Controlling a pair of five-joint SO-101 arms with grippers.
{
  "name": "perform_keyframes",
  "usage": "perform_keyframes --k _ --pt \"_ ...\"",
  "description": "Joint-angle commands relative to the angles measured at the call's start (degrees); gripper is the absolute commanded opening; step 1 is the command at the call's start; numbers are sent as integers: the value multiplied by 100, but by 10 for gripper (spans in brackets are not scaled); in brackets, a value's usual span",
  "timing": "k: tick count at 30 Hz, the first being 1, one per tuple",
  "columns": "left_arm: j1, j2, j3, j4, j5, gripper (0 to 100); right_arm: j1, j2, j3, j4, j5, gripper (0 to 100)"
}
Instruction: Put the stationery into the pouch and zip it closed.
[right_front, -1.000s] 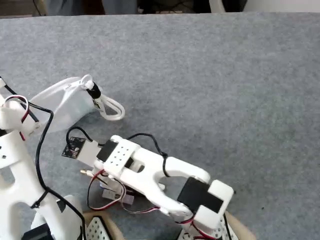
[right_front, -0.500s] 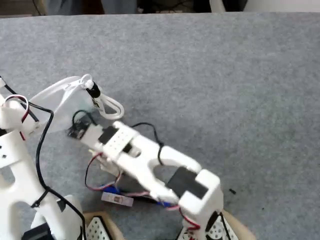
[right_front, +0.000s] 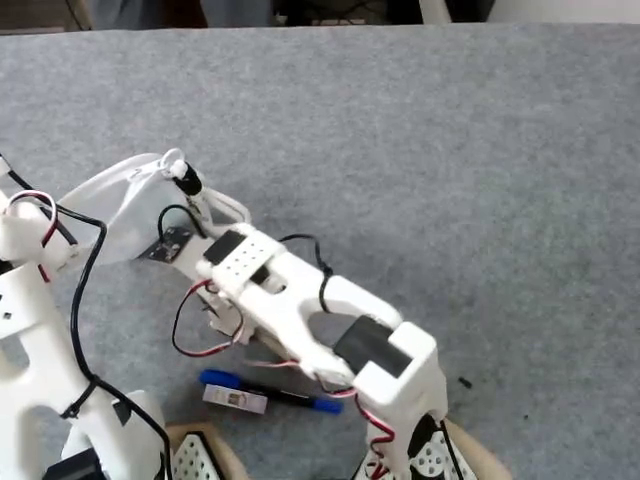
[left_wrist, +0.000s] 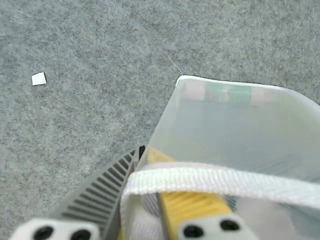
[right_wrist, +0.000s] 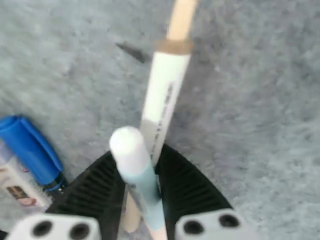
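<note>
A translucent white mesh pouch (right_front: 125, 205) lies at the left, with a black zip pull (right_front: 186, 180) and a white cord loop at its right end. My left gripper (left_wrist: 145, 157) is shut on the pouch's edge (left_wrist: 235, 130), one yellow finger inside under the white band (left_wrist: 220, 181). My right gripper (right_wrist: 142, 167) is shut on two pens held off the table: a white pen (right_wrist: 162, 100) with a tan tip and a pale blue pen (right_wrist: 135, 165). The right arm (right_front: 270, 290) stretches up to the pouch's near side. A blue pen (right_front: 270, 392) lies on the table.
A small white labelled item (right_front: 235, 400) lies against the blue pen, near the arm bases at the front edge. A tiny white scrap (left_wrist: 38, 78) sits on the grey carpet. The carpet's middle and right are open.
The right arm has swung from low over the front of the table up and left toward the pouch. The blue pen and white item, covered before, now lie uncovered.
</note>
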Motion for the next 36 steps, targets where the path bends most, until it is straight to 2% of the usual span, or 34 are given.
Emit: perform_keyframes --k 1,14,26,28,36 --pt "-75 62 -66 18 53 28 369 -119 127 202 246 13" --pt "-66 79 -66 18 53 28 527 -3310 1684 149 730 13" --pt "-57 79 -66 18 26 28 519 -5877 1736 -44 712 13" --pt "110 79 -66 18 26 28 519 -6281 1727 -53 712 13" --pt "382 35 -66 18 18 28 492 -6659 2413 -53 721 16"
